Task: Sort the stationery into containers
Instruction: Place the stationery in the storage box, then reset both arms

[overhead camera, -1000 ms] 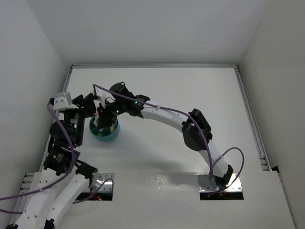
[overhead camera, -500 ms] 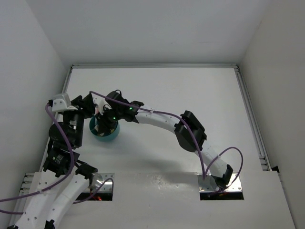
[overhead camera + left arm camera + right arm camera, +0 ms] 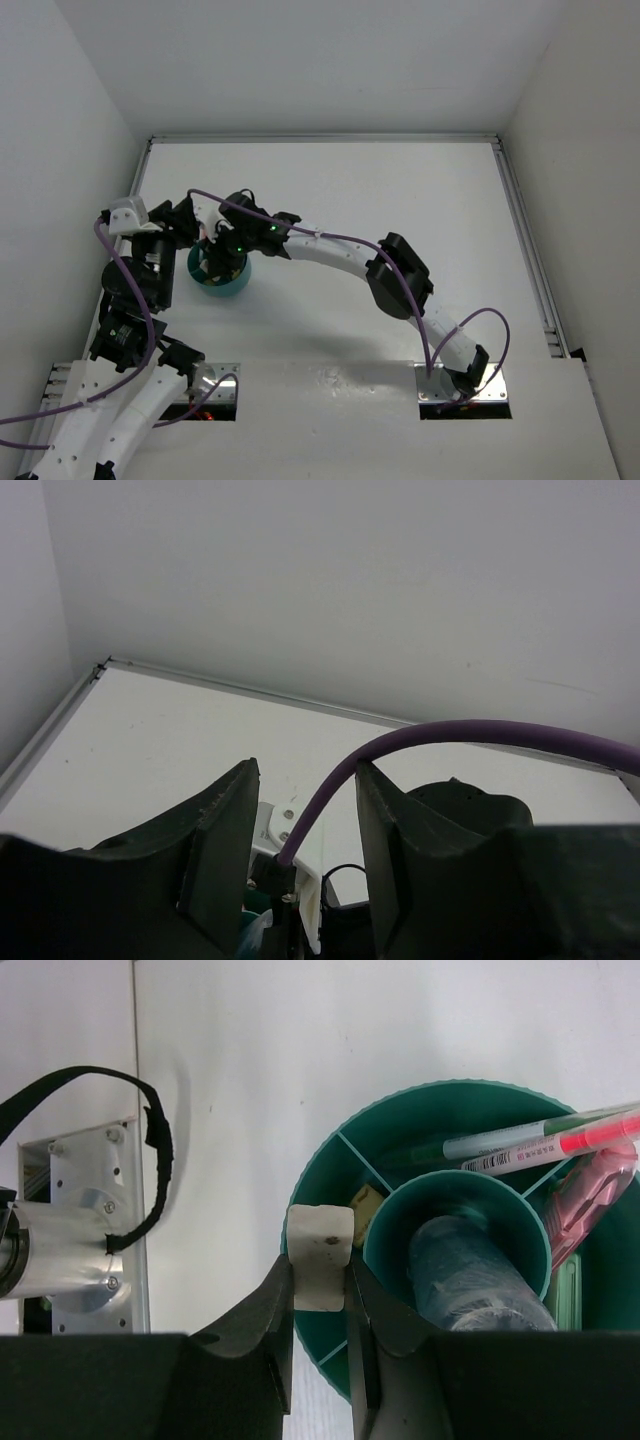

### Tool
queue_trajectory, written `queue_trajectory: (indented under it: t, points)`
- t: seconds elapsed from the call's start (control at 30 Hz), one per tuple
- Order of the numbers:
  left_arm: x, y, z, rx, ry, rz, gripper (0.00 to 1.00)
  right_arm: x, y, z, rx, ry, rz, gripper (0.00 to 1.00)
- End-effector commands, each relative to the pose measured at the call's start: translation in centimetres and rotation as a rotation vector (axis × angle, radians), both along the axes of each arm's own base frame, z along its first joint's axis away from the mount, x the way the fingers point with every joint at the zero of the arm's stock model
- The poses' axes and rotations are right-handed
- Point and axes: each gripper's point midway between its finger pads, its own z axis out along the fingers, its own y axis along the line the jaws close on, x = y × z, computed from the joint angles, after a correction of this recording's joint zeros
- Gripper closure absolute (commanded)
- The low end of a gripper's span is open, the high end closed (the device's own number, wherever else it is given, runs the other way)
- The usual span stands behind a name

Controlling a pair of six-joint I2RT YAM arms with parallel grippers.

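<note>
The round teal holder (image 3: 320,1175) with a central tube (image 3: 385,1220) stands at the table's left (image 3: 220,283). My right gripper (image 3: 320,1270) is shut on a small white eraser block (image 3: 320,1255), held over the holder's left rim. In the holder lie a green-and-clear pen (image 3: 500,1142), a pink pen (image 3: 570,1145), a pink item (image 3: 585,1200), a small yellow piece (image 3: 364,1202) and a blue wrapped item (image 3: 470,1270) in the tube. My left gripper (image 3: 305,810) is open and empty, just left of the holder (image 3: 185,225).
The left arm's metal base with a black cable (image 3: 80,1200) sits at the table's front edge. A purple cable (image 3: 480,735) crosses the left wrist view. White walls enclose the table at left, back and right.
My right gripper moved lower above the holder between one second and half a second ago; since then it has barely moved. The left arm stayed put.
</note>
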Motion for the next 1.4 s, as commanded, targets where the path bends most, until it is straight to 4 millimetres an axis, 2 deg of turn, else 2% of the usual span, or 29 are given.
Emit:
queue_trajectory:
  t: [0.0,0.13,0.17,0.23,0.27,0.3,0.53,0.63,0.7,0.73,0.77,0.8,0.83,0.87,0.9,0.93,0.97,1.0,1.03,1.07,1.17,1.23,1.3,1.33,1.37]
  points:
    - [-0.2,0.3,1.1,-0.027,-0.045,0.013,0.51,-0.4,1.0,1.9,0.032,-0.082,0.036,0.93]
    - [-0.2,0.3,1.1,-0.027,-0.045,0.013,0.51,-0.9,1.1,1.7,0.025,-0.087,0.051,0.82]
    - [-0.2,0.3,1.1,-0.027,-0.045,0.013,0.51,-0.9,1.1,1.7,0.025,-0.087,0.051,0.76]
    - [-0.2,0.3,1.1,-0.027,-0.045,0.013,0.51,-1.0,0.9,1.6,0.017,-0.09,0.056,0.75]
    - [-0.2,0.3,1.1,-0.027,-0.045,0.013,0.51,-1.0,0.9,2.1,0.025,-0.094,0.056,0.72]
    - [-0.2,0.3,1.1,-0.027,-0.045,0.013,0.51,-1.1,0.8,1.7,0.017,-0.09,0.056,0.69]
    - [-0.2,0.3,1.1,-0.027,-0.045,0.013,0.51,-1.6,1.0,2.3,0.026,-0.094,0.065,0.6]
    - [-0.2,0.3,1.1,-0.027,-0.045,0.013,0.51,-1.6,1.0,2.3,0.026,-0.094,0.065,0.62]
    - [-0.2,0.3,1.1,-0.027,-0.045,0.013,0.52,-1.9,1.0,3.1,0.039,-0.091,0.077,0.73]
    - [-0.2,0.3,1.1,-0.027,-0.045,0.013,0.52,-2.1,1.0,4.0,0.054,-0.092,0.087,0.89]
    - [-0.2,0.5,1.1,-0.029,-0.044,0.021,0.54,-2.4,1.0,4.1,0.06,-0.083,0.101,0.95]
    - [-0.4,0.6,1.3,-0.032,-0.053,0.022,0.56,-3.6,1.2,5.6,0.101,-0.053,0.153,0.98]
    - [-0.4,0.6,1.3,-0.032,-0.053,0.022,0.61,-4.1,1.2,6.1,0.112,-0.037,0.18,1.0]
    - [-0.4,0.6,1.3,-0.032,-0.053,0.022,0.64,-5.6,1.2,7.8,0.158,-0.008,0.251,1.0]
    - [-0.6,0.6,1.1,-0.032,-0.054,0.022,0.66,-5.8,0.6,8.7,0.174,0.011,0.278,0.98]
    - [-0.9,0.8,1.7,-0.042,-0.08,0.021,0.69,-6.5,0.4,9.6,0.192,0.03,0.304,0.95]
    - [-1.0,0.8,1.7,-0.045,-0.089,0.021,0.69,-7.7,0.1,10.6,0.222,0.058,0.365,0.87]
    - [-0.9,0.9,1.2,-0.044,-0.08,0.03,0.69,-7.7,-0.3,11.8,0.244,0.058,0.379,0.83]
    - [-1.3,1.1,1.8,-0.053,-0.104,0.03,0.69,-8.4,-0.7,12.4,0.255,0.077,0.411,0.72]
    - [-1.5,1.2,1.9,-0.05,-0.117,0.032,0.69,-8.8,-1.1,12.5,0.253,0.075,0.426,0.67]
    - [-1.7,1.6,1.7,-0.058,-0.123,0.053,0.67,-8.8,-2.4,14.1,0.257,0.046,0.444,0.61]
    - [-1.7,1.6,1.7,-0.058,-0.123,0.053,0.63,-7.8,-3.2,14.2,0.231,-0.007,0.417,0.61]
    - [-1.1,1.4,1.3,-0.049,-0.101,0.053,0.46,-5.4,-4.6,14.3,0.141,-0.107,0.302,0.84]
    - [-0.9,1.1,1.1,-0.044,-0.094,0.043,0.39,-1.3,-5.6,13.6,0.045,-0.244,0.144,0.97]
    - [-0.6,0.8,1.2,-0.04,-0.096,0.026,0.29,0.4,-6.8,13.1,-0.017,-0.298,0.049,1.0]
